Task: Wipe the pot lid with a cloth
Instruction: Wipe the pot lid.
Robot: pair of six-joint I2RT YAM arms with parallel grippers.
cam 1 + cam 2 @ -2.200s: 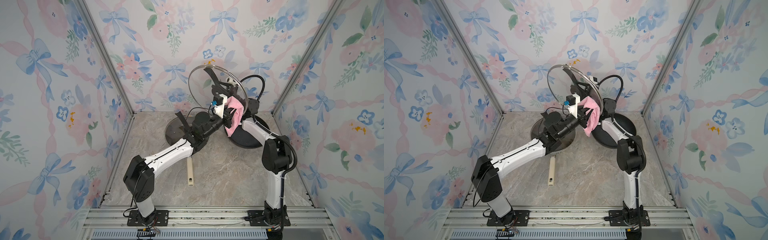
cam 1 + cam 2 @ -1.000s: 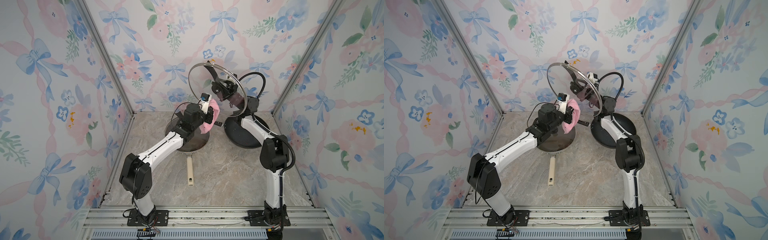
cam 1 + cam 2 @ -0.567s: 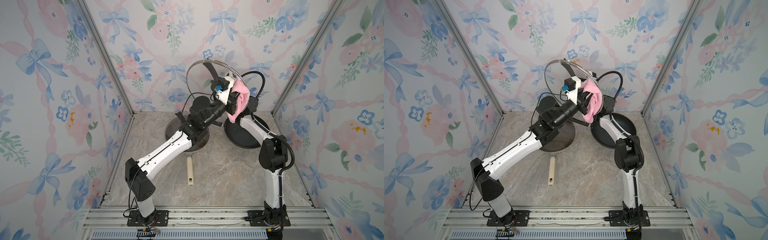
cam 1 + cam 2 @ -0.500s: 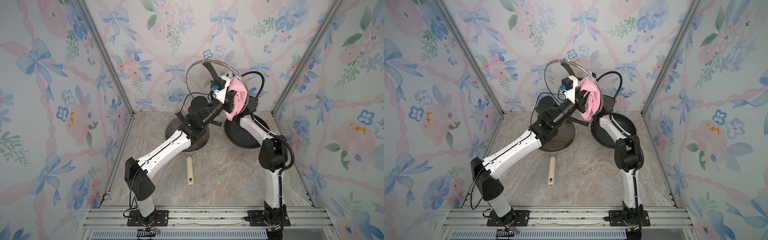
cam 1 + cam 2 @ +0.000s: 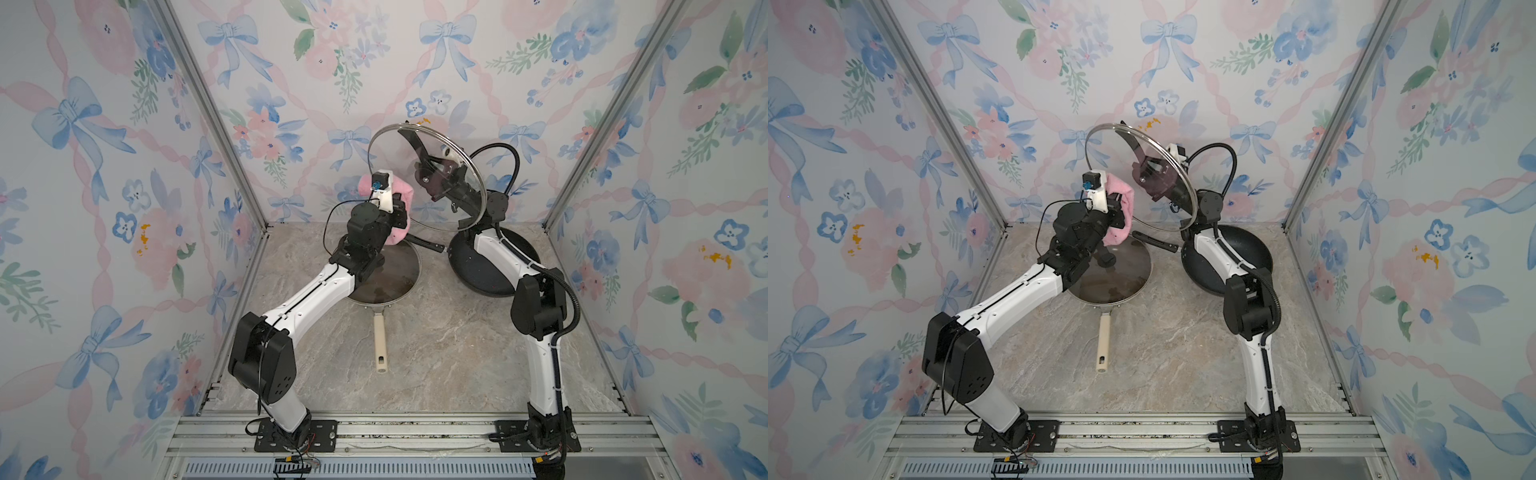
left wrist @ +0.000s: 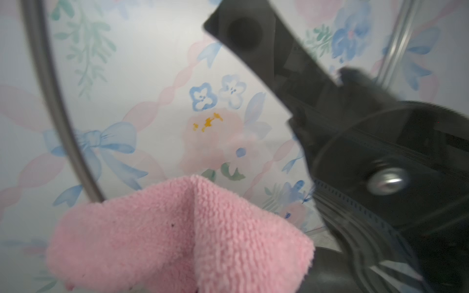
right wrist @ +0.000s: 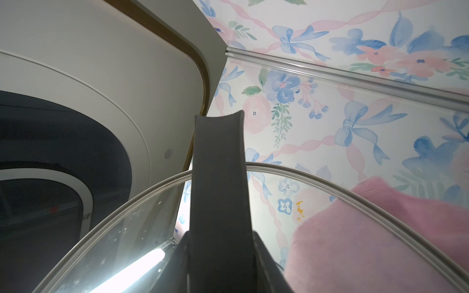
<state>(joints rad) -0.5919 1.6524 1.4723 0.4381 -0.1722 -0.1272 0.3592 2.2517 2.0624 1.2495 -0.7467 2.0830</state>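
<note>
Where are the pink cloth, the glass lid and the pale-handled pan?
pink cloth (image 5: 402,194): in a top view, on its upper fold.
glass lid (image 5: 392,158): in a top view, on clear glass beside its handle.
pan (image 5: 380,345): in a top view, on its pale handle.

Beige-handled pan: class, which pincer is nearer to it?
Left. The left pincer, holding the cloth, hangs over the pan; the right pincer grips the lid, higher up.
</note>
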